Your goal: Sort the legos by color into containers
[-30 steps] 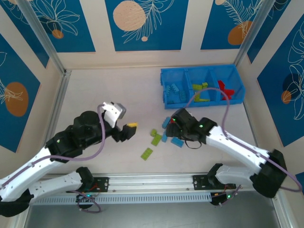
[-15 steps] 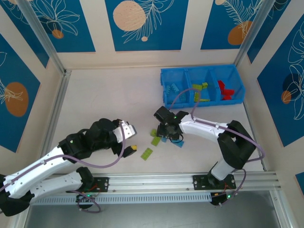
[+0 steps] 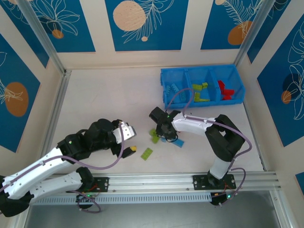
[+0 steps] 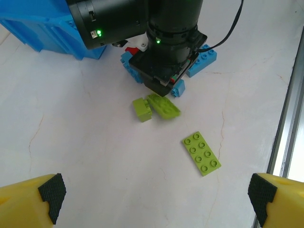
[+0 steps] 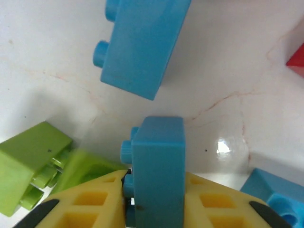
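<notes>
My right gripper [image 3: 162,129] is down among the loose legos and shut on a light blue brick [image 5: 158,166], which stands on edge between the yellow fingers [image 5: 85,204]. Another light blue brick [image 5: 142,42] lies just beyond it, and lime green bricks [image 5: 28,175] lie to its left. My left gripper [image 3: 130,139] hangs wide open and holds nothing, a little left of a flat lime green plate [image 4: 202,153]. The blue bin [image 3: 164,80] holds light blue [image 3: 173,89], green [image 3: 202,92] and red [image 3: 225,90] legos in separate compartments.
Two small green bricks [image 4: 153,107] lie against the right gripper's left side. More light blue bricks [image 3: 178,142] sit just right of it on the table. A metal rail [image 4: 289,109] runs along the near table edge. Bare tabletop [image 3: 104,95] stretches to the left and back.
The right arm swung left onto the brick cluster and its jaws closed on the light blue brick. The left gripper came nearer the table's front edge and opened wide.
</notes>
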You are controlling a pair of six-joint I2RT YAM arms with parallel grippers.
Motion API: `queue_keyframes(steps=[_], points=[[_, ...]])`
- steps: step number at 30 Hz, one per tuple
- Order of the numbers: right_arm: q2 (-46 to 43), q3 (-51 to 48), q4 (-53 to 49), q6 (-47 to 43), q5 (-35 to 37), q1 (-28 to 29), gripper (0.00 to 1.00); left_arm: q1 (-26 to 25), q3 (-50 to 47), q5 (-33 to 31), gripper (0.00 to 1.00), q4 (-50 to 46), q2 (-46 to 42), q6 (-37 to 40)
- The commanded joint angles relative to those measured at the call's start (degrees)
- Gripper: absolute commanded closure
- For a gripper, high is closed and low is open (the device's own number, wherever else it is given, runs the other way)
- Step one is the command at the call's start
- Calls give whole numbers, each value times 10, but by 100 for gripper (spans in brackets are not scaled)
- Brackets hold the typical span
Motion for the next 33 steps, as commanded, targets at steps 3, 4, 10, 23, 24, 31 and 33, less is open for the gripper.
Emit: queue_keyframes(steps=[3,4,10,23,24,31,33], points=[[-145,8,-23,-16,106,17,78,7,-7,-8,0,17,-11,7],[-162,14,-14,-37,121,15,78,8,-8,-5,0,19,-14,8],[-119,95,70,-202,108,-113,81,10,-17,5,0,30,-26,12],[296,582,-92,-261,-29,-275,61,19,-23,-19,0,32,-40,13],[306,602,-113,-254,-28,-275,57,19,-24,-18,0,33,-40,12],[143,510,-142,-236,17,-237,47,20,-24,0,0,39,-42,6],[52,414,-118,-225,16,-213,45,21,-23,9,0,37,-44,2]])
